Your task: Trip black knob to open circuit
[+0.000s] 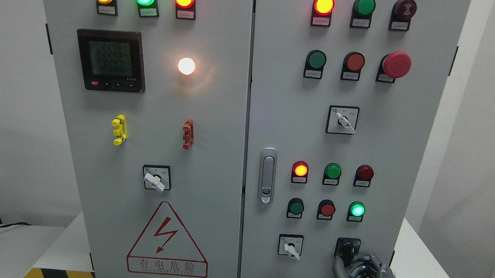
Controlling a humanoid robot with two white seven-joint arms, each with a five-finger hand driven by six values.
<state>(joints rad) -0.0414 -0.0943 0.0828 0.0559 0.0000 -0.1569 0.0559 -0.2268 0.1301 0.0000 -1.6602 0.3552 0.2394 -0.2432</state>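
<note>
The black knob point(347, 249) sits on a black square plate at the lower right of the grey cabinet's right door point(402, 135). My right hand point(348, 264), dark grey, comes up from the bottom edge right of the middle. Its thumb point(338, 271) stands left of the knob's lower end and its curled fingers point(364, 266) press in from the right, so the hand is closed on the knob's handle. The hand hides the knob's lower tip. My left arm does not show.
A white selector switch point(291, 246) is to the knob's left. Red and green push buttons point(327, 209) and a lit green lamp point(357, 209) sit above it. The door latch point(267, 174) is by the centre seam. A red mushroom stop button point(396, 64) is at upper right.
</note>
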